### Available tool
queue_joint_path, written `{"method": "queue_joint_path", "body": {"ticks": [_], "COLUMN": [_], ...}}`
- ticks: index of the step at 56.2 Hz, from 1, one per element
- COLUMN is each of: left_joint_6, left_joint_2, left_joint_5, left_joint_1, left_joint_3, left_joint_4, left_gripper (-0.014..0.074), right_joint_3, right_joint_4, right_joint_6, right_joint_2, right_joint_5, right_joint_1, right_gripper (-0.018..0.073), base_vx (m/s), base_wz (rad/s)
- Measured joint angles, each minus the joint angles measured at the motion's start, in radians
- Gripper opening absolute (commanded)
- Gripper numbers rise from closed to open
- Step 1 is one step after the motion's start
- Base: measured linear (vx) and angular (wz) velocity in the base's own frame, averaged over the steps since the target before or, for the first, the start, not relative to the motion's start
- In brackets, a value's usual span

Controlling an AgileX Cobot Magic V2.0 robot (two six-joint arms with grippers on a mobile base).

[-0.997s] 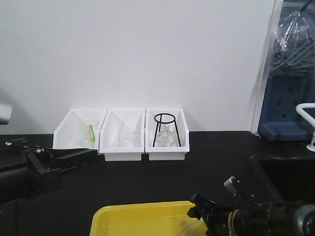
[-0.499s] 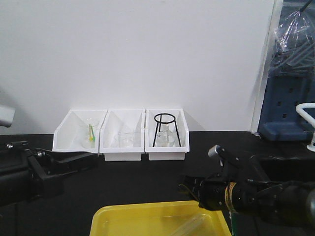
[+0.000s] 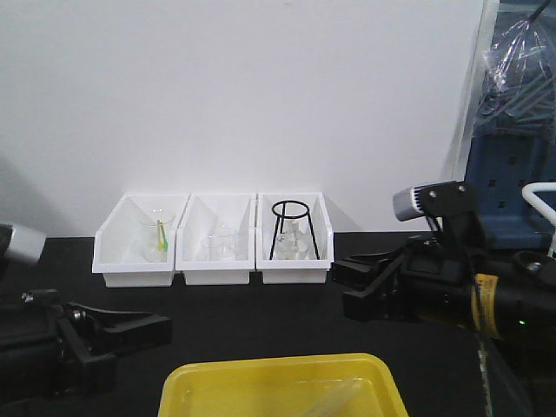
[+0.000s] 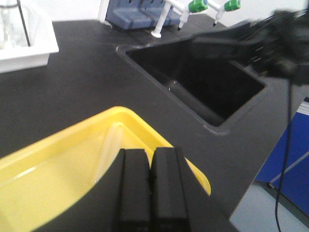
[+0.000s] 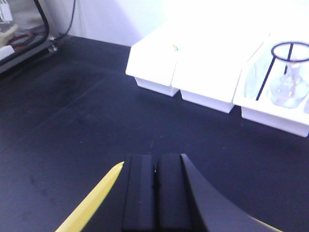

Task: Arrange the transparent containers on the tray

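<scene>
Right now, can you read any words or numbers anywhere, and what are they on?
No words or numbers can be read in any view.
A yellow band on the right arm may carry marks, but it is too small and blurred to read.

Legible text: none that I can read in any view. The one candidate I log is a yellow label band (image 3: 479, 304) on the right arm's wrist, behind its gripper; any print on it is too blurred to make out. The white bins (image 3: 214, 241) ahead of that gripper carry no readable markings.
</scene>
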State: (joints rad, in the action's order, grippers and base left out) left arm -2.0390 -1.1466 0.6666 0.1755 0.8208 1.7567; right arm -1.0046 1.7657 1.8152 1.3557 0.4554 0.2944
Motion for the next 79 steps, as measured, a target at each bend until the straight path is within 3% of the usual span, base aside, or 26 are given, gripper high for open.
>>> {"method": "queue_joint_path", "body": {"ticks": [17, 27, 69, 75, 79], "left_joint_6": [0.000, 0.000, 0.000, 0.057, 0.199], "left_joint_2": [0.146, 0.246, 0.267, 0.263, 0.259], "left_joint_5": [0.033, 0.013, 0.014, 0.001, -0.048], "left_joint_1": [0.000, 0.000, 0.000, 0.000, 0.000], "left_joint_3": [-0.153, -0.184, -0.186, -0.189, -0.198], "left_joint_4": [0.000, 0.000, 0.000, -0.003, -0.098], "left_gripper": [-0.0001, -0.0001, -0.0001, -0.0001, -0.0001], "right_joint_3": [0.230, 0.286, 0.292, 0.292, 0.292], "right_joint_4": [0.004, 0.004, 0.004, 0.004, 0.004], "right_joint_6": [-0.009, -0.009, -0.009, -0.009, -0.009], "right_joint_2": [-0.299, -0.403, -0.425, -0.425, -0.425], "right_joint_5": [-0.015, -0.070, -0.080, -0.080, -0.079], "right_joint_1": [0.000, 0.000, 0.000, 0.000, 0.000], "right_gripper": [-0.0013, -0.0013, -0.0013, -0.0013, -0.0013], "base_vx": [0.00, 0.00, 0.00, 0.00, 0.00], "base_wz": [0.00, 0.00, 0.00, 0.00, 0.00]}}
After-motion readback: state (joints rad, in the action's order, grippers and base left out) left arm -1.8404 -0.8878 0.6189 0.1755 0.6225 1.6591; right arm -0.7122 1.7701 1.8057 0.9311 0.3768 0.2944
